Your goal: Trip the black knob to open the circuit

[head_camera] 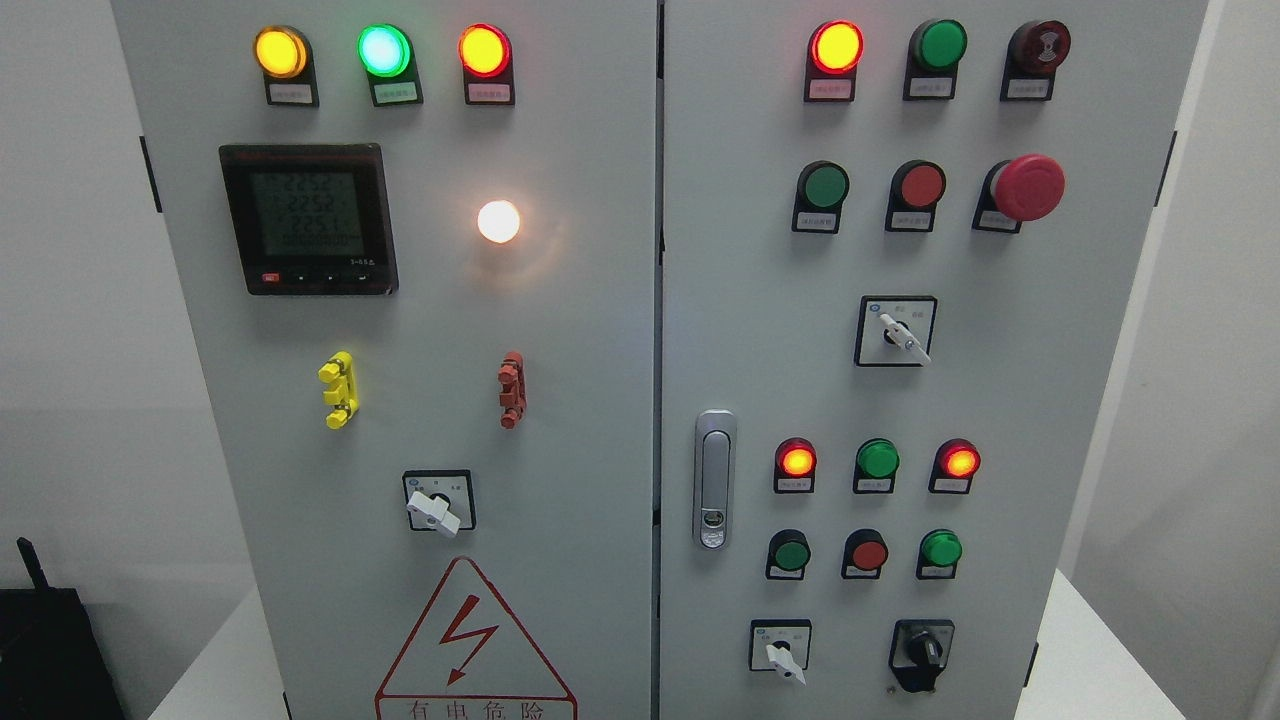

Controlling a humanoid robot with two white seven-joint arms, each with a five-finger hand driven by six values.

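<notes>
Grey control cabinet fills the view, lamps glowing up top; the black knob sits at lower right, just beside a white selector switch.

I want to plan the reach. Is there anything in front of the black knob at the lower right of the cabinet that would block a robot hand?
Nothing visible covers the black knob. The white selector switch sits apart to its left. No robot hand is in view.
</notes>
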